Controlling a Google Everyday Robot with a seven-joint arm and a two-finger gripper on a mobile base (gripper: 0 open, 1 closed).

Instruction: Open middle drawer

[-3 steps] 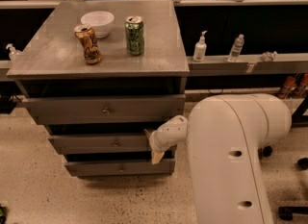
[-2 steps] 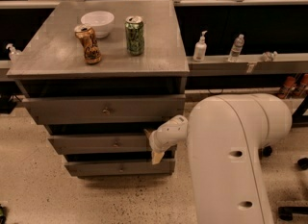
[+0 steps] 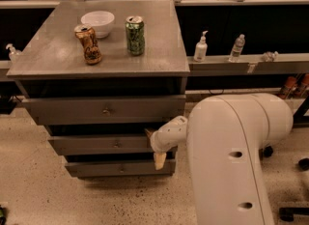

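Observation:
The middle drawer [image 3: 96, 145] is the grey front of medium height on the grey cabinet, with a small round knob [image 3: 116, 144] at its centre. It sits between a taller drawer [image 3: 104, 110] above and a narrower drawer [image 3: 116, 168] below. My gripper [image 3: 155, 147] is at the right end of the middle drawer's front, well to the right of the knob. The white arm [image 3: 227, 156] reaches in from the lower right and hides the cabinet's right corner.
On the cabinet top [image 3: 159, 57] stand a white bowl [image 3: 98, 22], a brown can [image 3: 88, 44] and a green can [image 3: 135, 35]. A ledge to the right holds a pump bottle [image 3: 200, 48] and a water bottle [image 3: 237, 48]. Speckled floor lies in front.

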